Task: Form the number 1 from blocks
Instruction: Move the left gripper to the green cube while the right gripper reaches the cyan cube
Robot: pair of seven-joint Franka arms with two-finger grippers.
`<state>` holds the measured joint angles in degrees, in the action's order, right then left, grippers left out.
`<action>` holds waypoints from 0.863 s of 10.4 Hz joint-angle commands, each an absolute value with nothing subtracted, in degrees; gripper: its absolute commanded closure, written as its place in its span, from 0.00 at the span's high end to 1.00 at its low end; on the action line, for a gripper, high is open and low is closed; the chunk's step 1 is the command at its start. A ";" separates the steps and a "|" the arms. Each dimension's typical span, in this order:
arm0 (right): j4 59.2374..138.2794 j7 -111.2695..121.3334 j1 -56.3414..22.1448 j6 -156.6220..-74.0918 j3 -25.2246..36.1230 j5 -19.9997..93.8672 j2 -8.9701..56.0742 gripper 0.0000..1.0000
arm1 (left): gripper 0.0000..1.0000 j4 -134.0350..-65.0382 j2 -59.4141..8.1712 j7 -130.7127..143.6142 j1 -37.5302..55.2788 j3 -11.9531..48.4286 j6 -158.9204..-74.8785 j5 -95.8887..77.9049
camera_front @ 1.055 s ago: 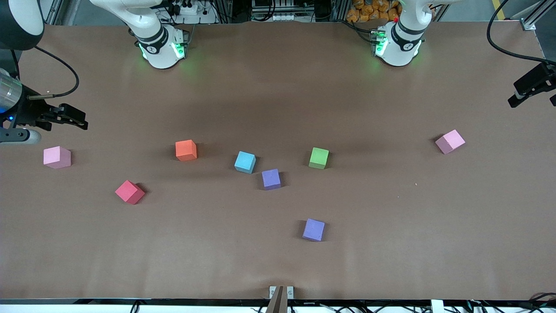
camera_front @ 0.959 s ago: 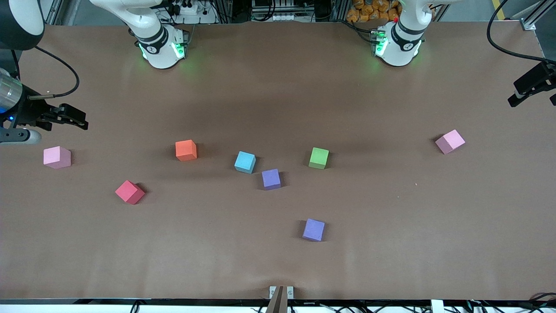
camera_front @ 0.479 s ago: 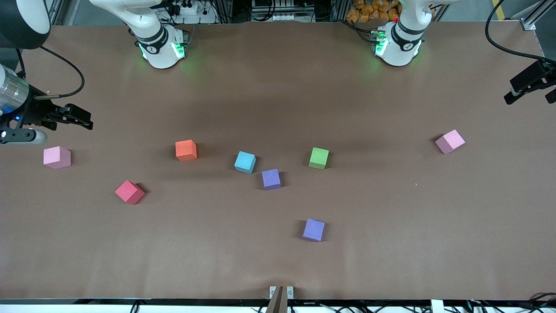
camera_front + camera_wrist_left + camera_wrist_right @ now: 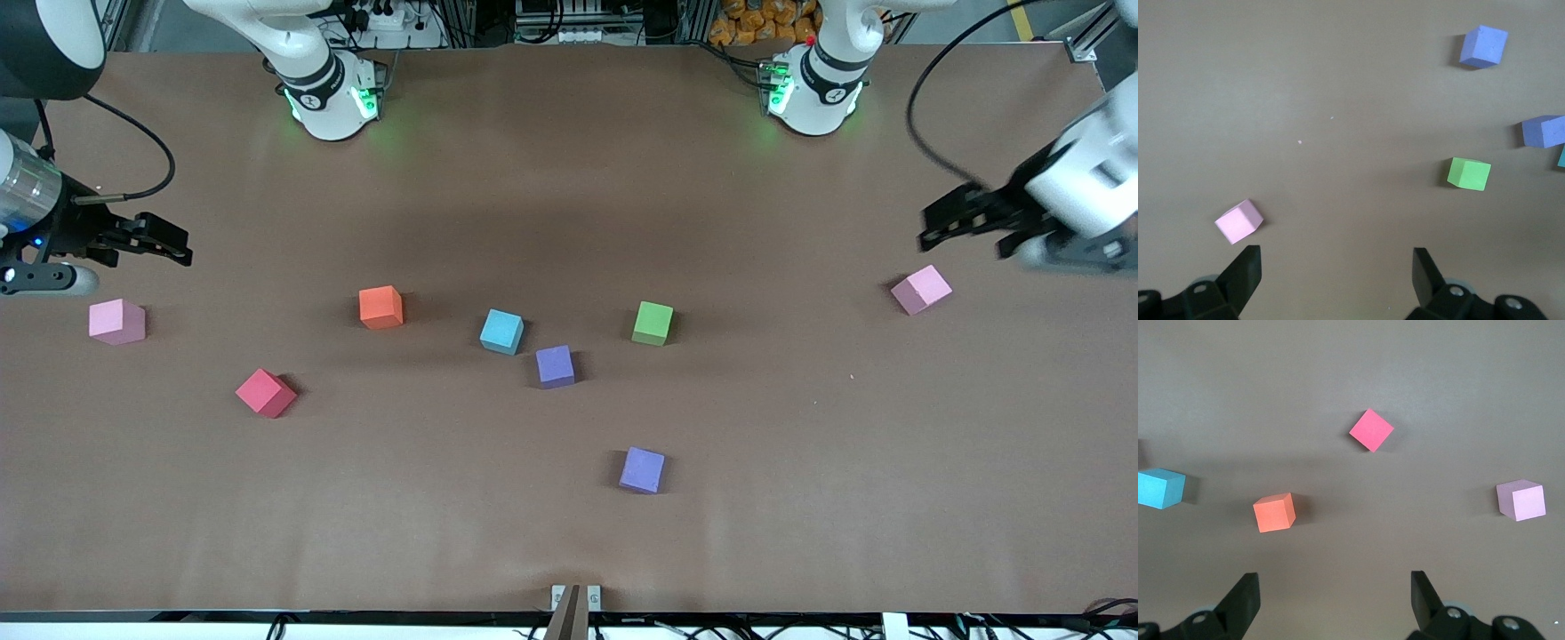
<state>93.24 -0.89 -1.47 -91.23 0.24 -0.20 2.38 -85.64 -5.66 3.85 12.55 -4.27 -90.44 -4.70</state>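
Eight blocks (image 4: 502,331) scattered, none lined | left gripper (image 4: 965,222) wide, empty, over pink block (image 4: 922,289) | right gripper (image 4: 151,241) wide, empty, above other pink block (image 4: 116,321)

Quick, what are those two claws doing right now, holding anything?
Left gripper: open, holding nothing, above the table near a pink block.
Right gripper: open, holding nothing, above the table near the other pink block.

brown table (image 4: 800,498), eight scattered blocks (image 4: 502,331) (none touching)
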 commanded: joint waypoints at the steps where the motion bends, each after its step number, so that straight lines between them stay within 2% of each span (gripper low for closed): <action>1: 91.85 -1.67 0.18 -90.53 -1.23 0.70 3.25 1.00 | 1.00 -84.73 -9.82 11.72 16.59 -4.83 -94.80 -4.92; 4: 91.85 -1.67 0.35 -90.35 -1.32 0.70 3.25 1.00 | 1.00 -85.08 -15.19 19.57 19.85 -4.40 -104.31 -5.45; 9: 91.85 -1.58 1.67 -90.53 -3.34 0.62 3.16 1.00 | 1.00 -85.25 -22.57 30.74 26.88 -4.48 -110.73 -3.96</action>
<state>93.02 -0.92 0.02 -91.21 -1.96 -0.20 2.78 -85.88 -20.18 27.55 25.09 -3.90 -108.78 -4.68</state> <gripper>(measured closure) 0.000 0.000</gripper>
